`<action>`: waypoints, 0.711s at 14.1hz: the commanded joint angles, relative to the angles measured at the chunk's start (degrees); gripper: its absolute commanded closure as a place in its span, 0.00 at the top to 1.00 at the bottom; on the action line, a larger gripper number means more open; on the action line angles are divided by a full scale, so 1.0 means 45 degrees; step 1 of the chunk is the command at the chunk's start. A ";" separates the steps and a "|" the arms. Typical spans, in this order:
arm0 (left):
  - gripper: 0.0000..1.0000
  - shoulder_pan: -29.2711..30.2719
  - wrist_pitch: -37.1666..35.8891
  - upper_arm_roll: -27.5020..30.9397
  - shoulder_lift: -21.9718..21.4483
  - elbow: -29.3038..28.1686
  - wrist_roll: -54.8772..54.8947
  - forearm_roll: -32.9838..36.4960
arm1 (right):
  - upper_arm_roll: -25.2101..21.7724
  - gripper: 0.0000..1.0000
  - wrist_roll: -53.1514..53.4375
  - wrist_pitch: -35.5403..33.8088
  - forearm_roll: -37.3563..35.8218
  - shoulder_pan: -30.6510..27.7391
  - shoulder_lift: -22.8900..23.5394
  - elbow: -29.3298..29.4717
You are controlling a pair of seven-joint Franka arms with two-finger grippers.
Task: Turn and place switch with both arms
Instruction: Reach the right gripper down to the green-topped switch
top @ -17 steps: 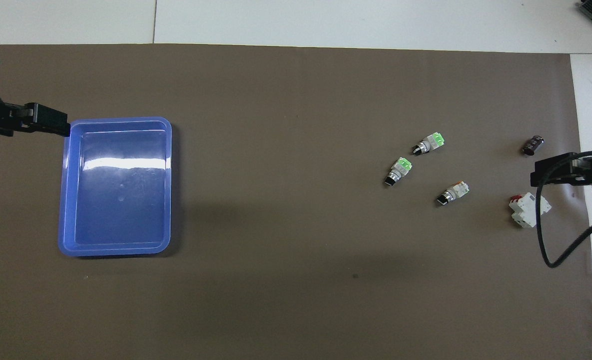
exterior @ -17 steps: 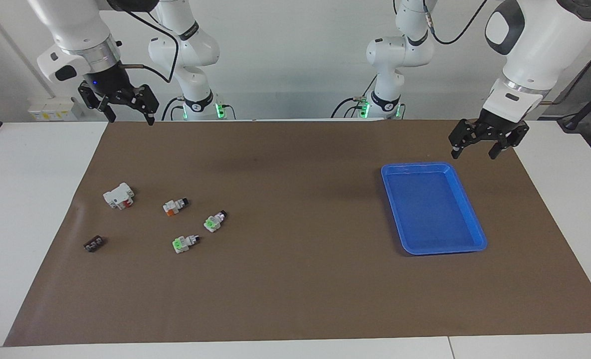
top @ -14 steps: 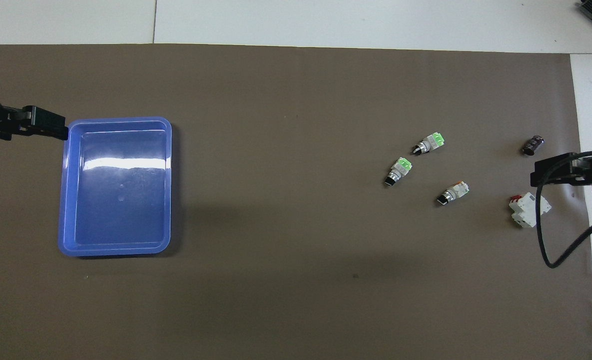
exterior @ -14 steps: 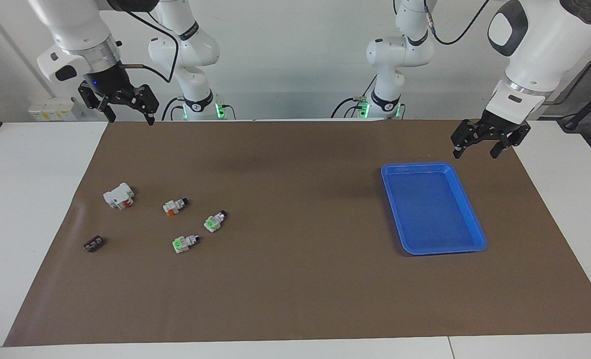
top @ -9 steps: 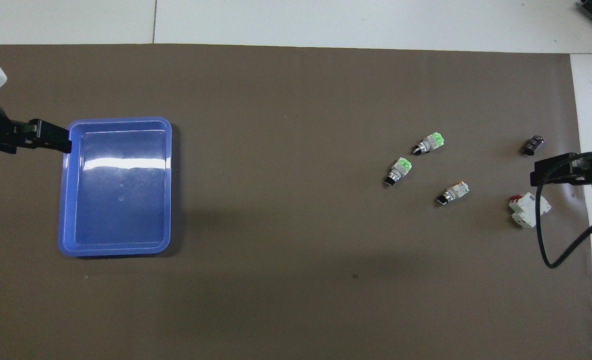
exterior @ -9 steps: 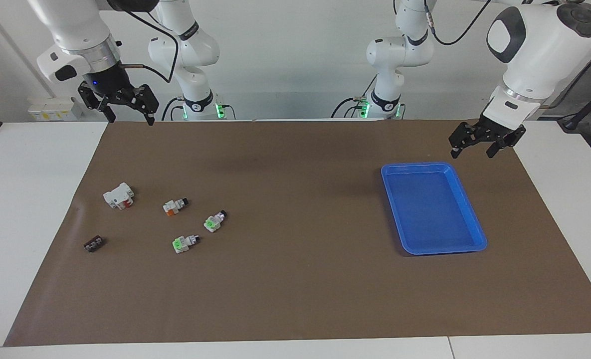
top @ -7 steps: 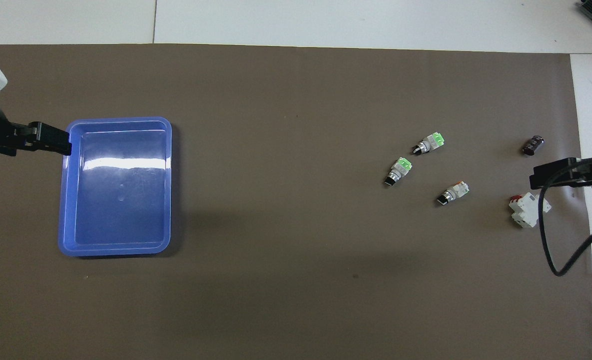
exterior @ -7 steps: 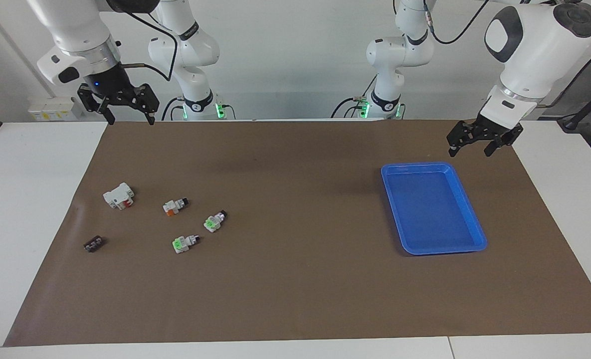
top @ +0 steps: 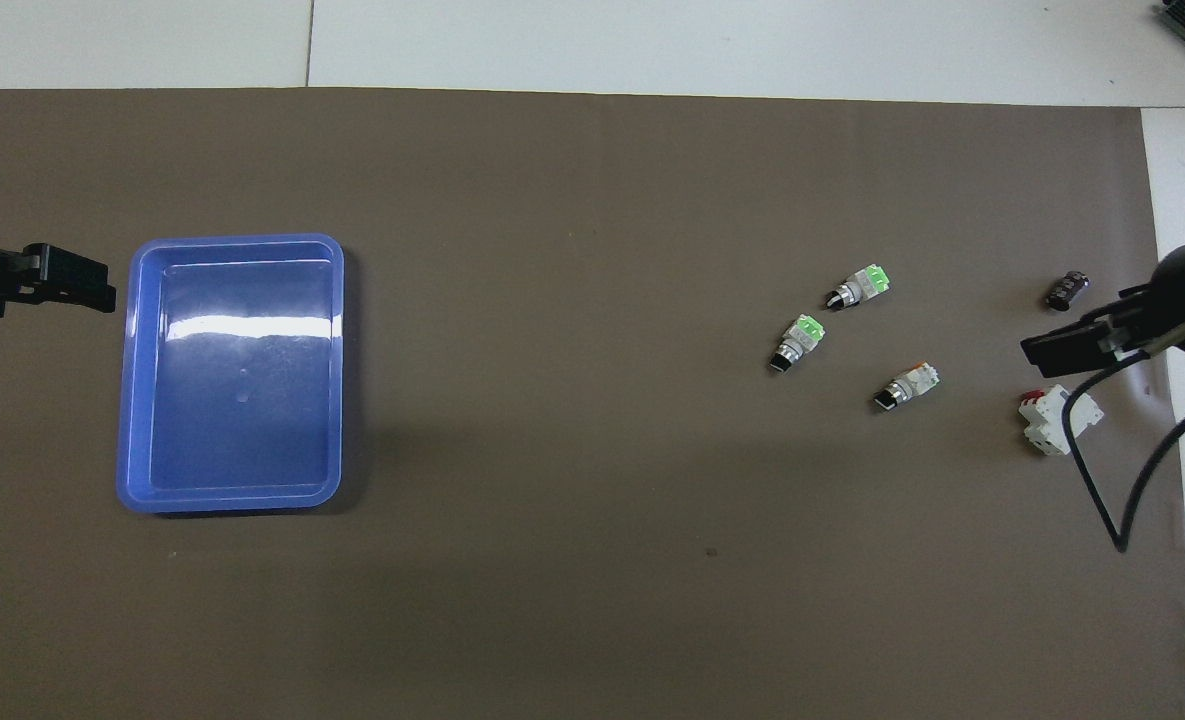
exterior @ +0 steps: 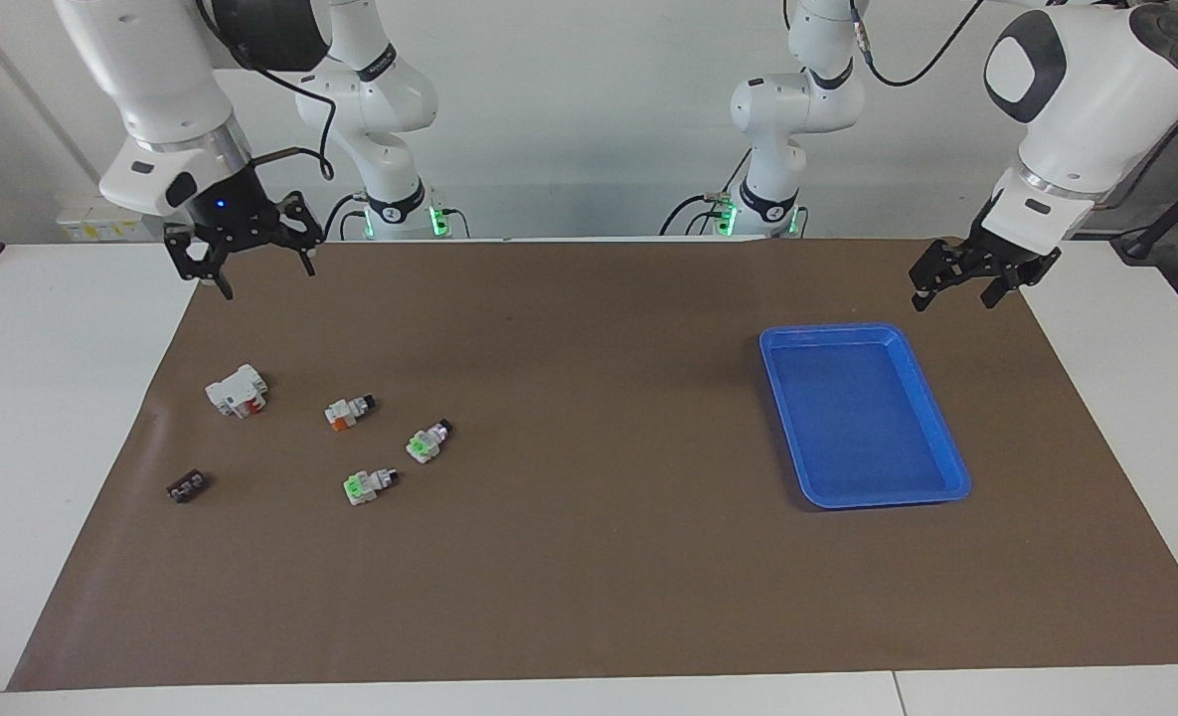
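Observation:
Three thumb-sized switches lie on the brown mat toward the right arm's end. One green-faced switch (exterior: 427, 441) (top: 798, 340) and another (exterior: 365, 484) (top: 860, 286) lie close together. A third switch (exterior: 348, 410) (top: 907, 386) shows its orange side. My right gripper (exterior: 262, 276) (top: 1037, 348) is open and empty in the air over the mat's corner, above the bigger white block. My left gripper (exterior: 952, 298) (top: 97, 285) is open and empty in the air beside the blue tray's corner.
A blue tray (exterior: 777, 343) (top: 132, 380) stands toward the left arm's end. A bigger white block with a red patch (exterior: 238, 390) (top: 1057, 418) and a tiny dark brown piece (exterior: 187, 486) (top: 1067, 290) lie beside the switches. A black cable (top: 1102, 500) hangs from the right arm.
My right gripper has come down and moved in over the mat, turning its wrist. My left gripper has drifted off the tray's edge toward the table's end. The switches have not moved.

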 commanded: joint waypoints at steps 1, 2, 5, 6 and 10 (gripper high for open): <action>1.00 -0.0078 -0.0051 -0.0058 -0.0368 -0.0411 -0.0009 0.0058 | 0.0060 1.00 -0.3483 0.1285 0.0034 0.0649 0.0125 -0.1386; 1.00 -0.0059 -0.0071 -0.0039 -0.0368 -0.0411 -0.0009 0.0078 | 0.0041 1.00 -0.4755 0.1908 0.0034 0.0903 0.0263 -0.1757; 1.00 0.0039 -0.0071 -0.0058 -0.0368 -0.0392 -0.0029 0.0058 | 0.0060 1.00 -0.7629 0.3707 0.0034 0.0944 0.0712 -0.2715; 1.00 -0.0058 -0.0071 -0.0058 -0.0368 -0.0392 -0.0009 0.0078 | 0.0060 1.00 -0.8528 0.4039 0.0034 0.0964 0.1042 -0.2853; 1.00 -0.0137 0.0163 -0.0058 -0.0368 -0.0411 -0.0048 0.0078 | 0.0060 1.00 -1.2784 0.6399 -0.0200 0.1452 0.2196 -0.3614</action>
